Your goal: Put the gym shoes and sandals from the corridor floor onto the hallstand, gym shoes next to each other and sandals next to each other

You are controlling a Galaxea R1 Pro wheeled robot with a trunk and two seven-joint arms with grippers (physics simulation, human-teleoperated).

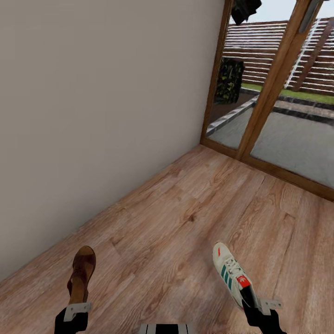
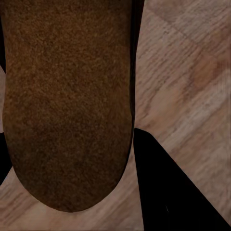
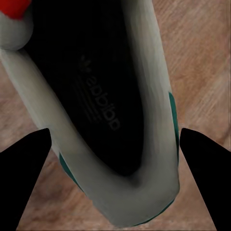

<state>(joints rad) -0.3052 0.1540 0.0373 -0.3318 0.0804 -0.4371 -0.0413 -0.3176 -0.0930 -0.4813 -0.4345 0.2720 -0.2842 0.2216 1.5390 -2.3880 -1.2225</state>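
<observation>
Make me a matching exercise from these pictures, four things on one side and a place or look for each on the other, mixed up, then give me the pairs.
Things:
1. sandal
2. gym shoe
3. floor
4. glass door

Descriptions:
A. white with green stripes, at the right gripper
B. wooden frame, garden beyond it
C. brown, at the left gripper
D. light brown wood-grain planks

Pairs: 1-C, 2-A, 3-D, 4-B
</observation>
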